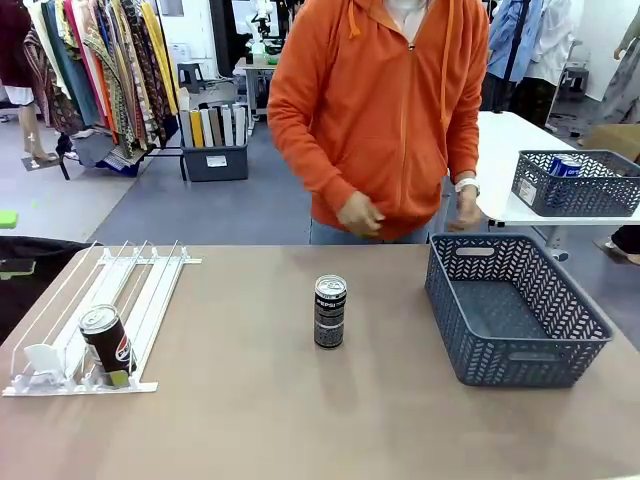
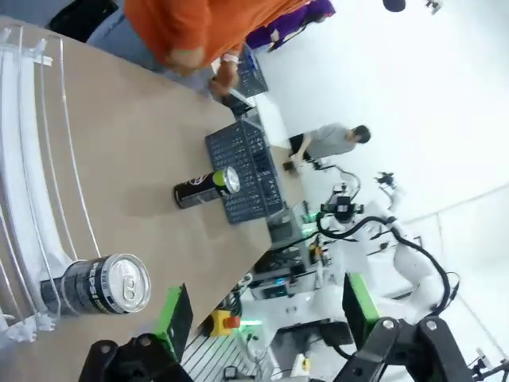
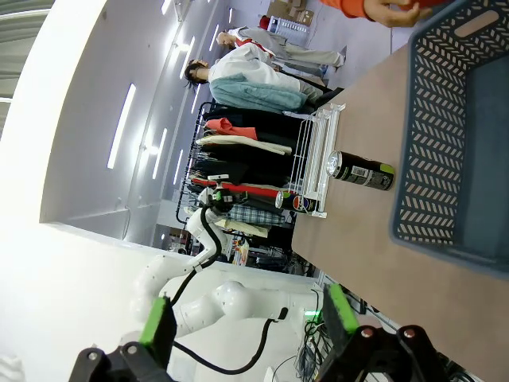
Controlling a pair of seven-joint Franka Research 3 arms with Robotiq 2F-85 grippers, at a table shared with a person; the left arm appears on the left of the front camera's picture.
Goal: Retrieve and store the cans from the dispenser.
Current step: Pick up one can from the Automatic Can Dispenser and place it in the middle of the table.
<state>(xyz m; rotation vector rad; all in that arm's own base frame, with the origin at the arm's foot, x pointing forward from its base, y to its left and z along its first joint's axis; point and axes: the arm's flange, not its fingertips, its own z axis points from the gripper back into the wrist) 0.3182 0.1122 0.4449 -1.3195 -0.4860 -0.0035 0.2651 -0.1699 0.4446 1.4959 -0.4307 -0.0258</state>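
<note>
At the near left corner of the worktop, my left jaws hang above the low end of the dispenser, wrist rolled so that the tabletop runs slanted through my view. They stand wide apart around nothing, with one green pad on either side of empty air. My right jaws are likewise spread and empty, green pad showing, held off the far right edge beside the grey basket. The dispenser is a flat white rack of thin wire rails and plastic lanes. One black can with a silver top leans at its low end, its yellow-green foot in view. A second black can, slim and marked PEPSI, stands upright on the bare tan surface between the rack and the basket, well apart from both. The basket is a dark plastic tub with herringbone cut-outs and slot handles, and I can see nothing in it. A person in an orange hooded top stands at the far edge, hands low at the waist, cut off at the shoulders. Behind, a second mesh basket on a white table holds blue cans, mostly screened by its wall, so I cannot count them.
</note>
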